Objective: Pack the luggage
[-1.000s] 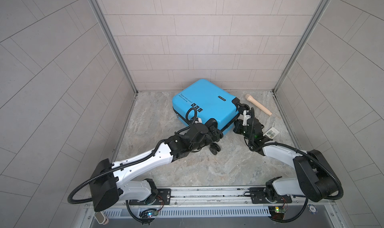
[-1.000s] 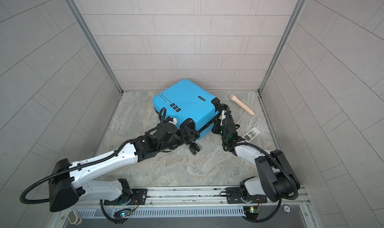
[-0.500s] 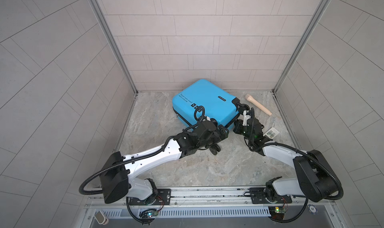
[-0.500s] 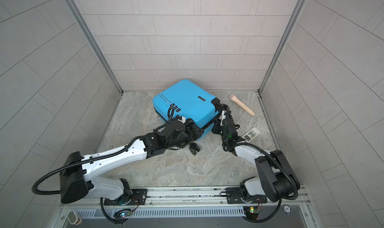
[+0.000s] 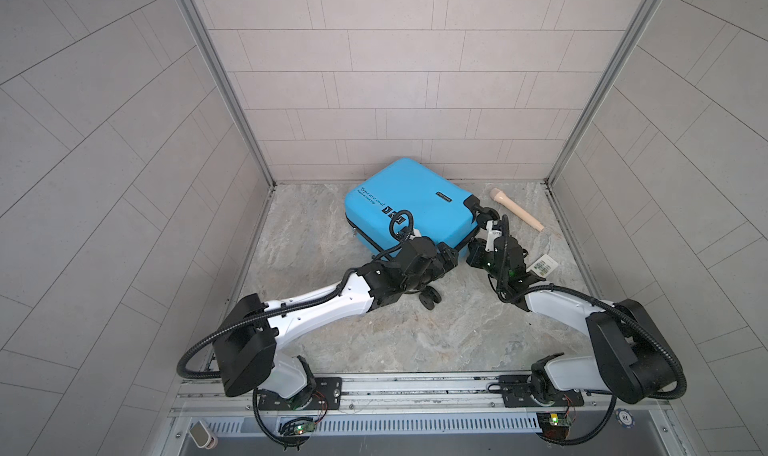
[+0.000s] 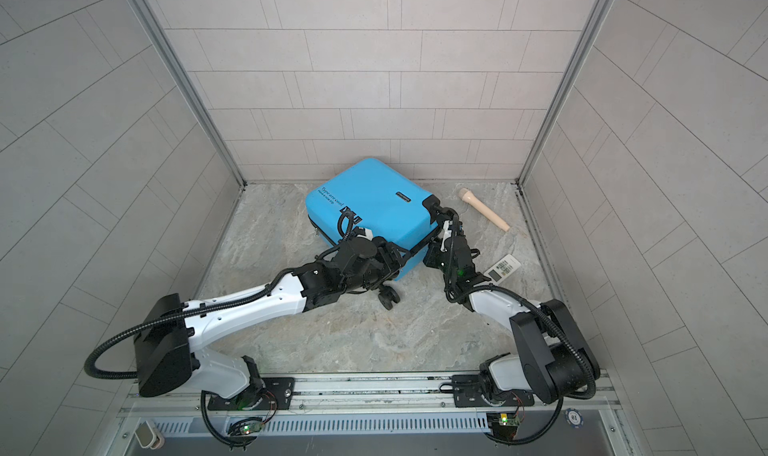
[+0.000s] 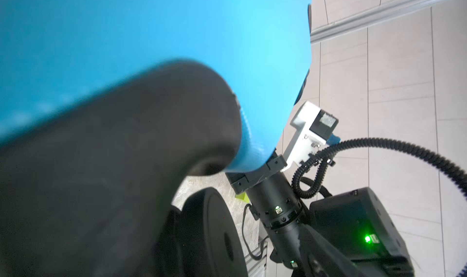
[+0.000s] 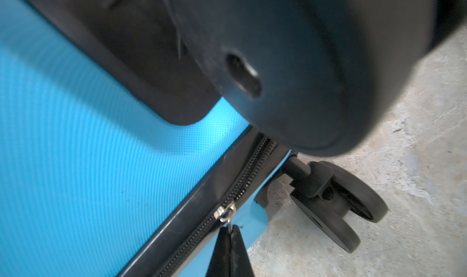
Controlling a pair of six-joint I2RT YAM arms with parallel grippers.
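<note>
The luggage (image 5: pixel 409 202) (image 6: pixel 370 200), a bright-blue hard-shell suitcase, lies flat and closed at the back of the floor in both top views. My left gripper (image 5: pixel 448 258) (image 6: pixel 390 255) is at its near corner, just above a black spinner wheel (image 5: pixel 430 299), with its fingers apart and open. The left wrist view is filled by the blue shell (image 7: pixel 177 30) and a blurred black wheel (image 7: pixel 209 235). My right gripper (image 8: pixel 231 229) (image 5: pixel 473 251) is shut on the zipper pull (image 8: pixel 225 212) on the suitcase's right side, beside another wheel (image 8: pixel 336 207).
A beige stick-shaped object (image 5: pixel 517 209) (image 6: pixel 484 209) lies at the back right by the wall. A white barcoded tag (image 5: pixel 544 265) (image 6: pixel 503 268) lies right of my right wrist. Tiled walls close in the marble floor (image 5: pixel 415 341) on three sides.
My left arm has reached further right along the suitcase's near edge to its wheel corner. The right arm and the suitcase have stayed put.
</note>
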